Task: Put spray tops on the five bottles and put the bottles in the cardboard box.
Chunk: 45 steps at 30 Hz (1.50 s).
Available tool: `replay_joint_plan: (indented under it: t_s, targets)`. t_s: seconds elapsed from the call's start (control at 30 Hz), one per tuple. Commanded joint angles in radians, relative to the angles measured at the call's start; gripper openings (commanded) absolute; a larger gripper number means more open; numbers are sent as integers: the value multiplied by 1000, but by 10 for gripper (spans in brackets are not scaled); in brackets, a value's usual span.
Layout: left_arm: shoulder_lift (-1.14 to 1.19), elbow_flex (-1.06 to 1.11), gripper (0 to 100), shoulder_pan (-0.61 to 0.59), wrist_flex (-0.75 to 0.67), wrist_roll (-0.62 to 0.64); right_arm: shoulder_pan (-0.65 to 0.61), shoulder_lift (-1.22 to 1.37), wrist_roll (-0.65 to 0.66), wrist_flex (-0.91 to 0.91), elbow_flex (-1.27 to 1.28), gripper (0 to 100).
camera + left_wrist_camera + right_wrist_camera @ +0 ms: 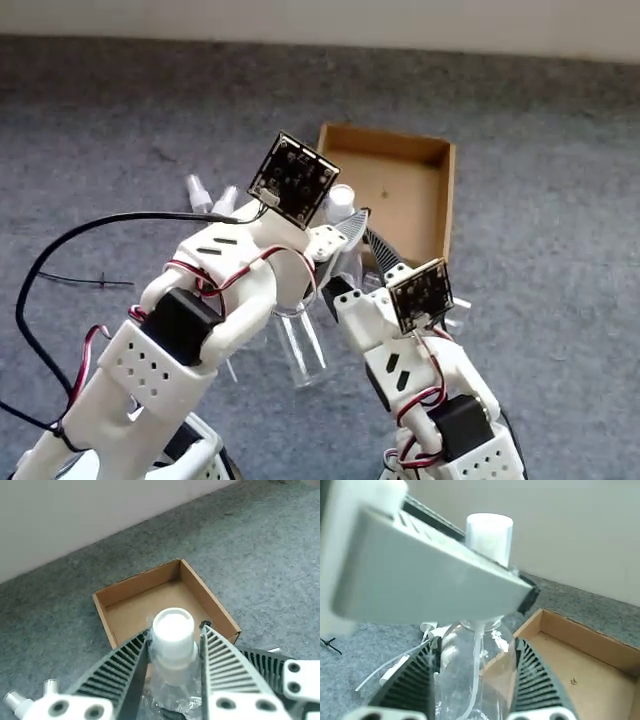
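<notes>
The spray top (172, 627) is white, the bottle (487, 662) clear, the cardboard box (400, 200) plain brown, the surface (120, 130) mottled grey; the left pincer (174, 632) has grey ribbed fingers (222, 665).

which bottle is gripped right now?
The bottle with the white spray top by the cardboard box: left gripper clamps its top, right gripper its body. The other bottles lie loose on the carpet.

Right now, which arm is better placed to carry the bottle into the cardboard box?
Right, probably. The right gripper grips the bottle by its clear body, cardboard box just beyond; the left gripper holds only the spray top.
</notes>
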Motion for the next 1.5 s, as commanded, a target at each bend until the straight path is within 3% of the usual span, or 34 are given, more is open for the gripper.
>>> replay_joint_plan:
  t_s: [0.0,0.27,0.5,1.27,1.47]
  targets:
    - [-19,-79,151,15,-9,-8,12,-4,-9,-19,-13,5]
    - [-16,-292,207,15,169,-41,12,-4,-9,-19,-13,5]
    - [-7,-311,167,-90,126,-92,12,-4,-9,-19,-13,5]
    - [154,-269,164,-102,132,-137,12,-12,-8,-18,-13,5]
    - [33,-358,164,-206,252,-193,15,-12,-12,-33,-21,5]
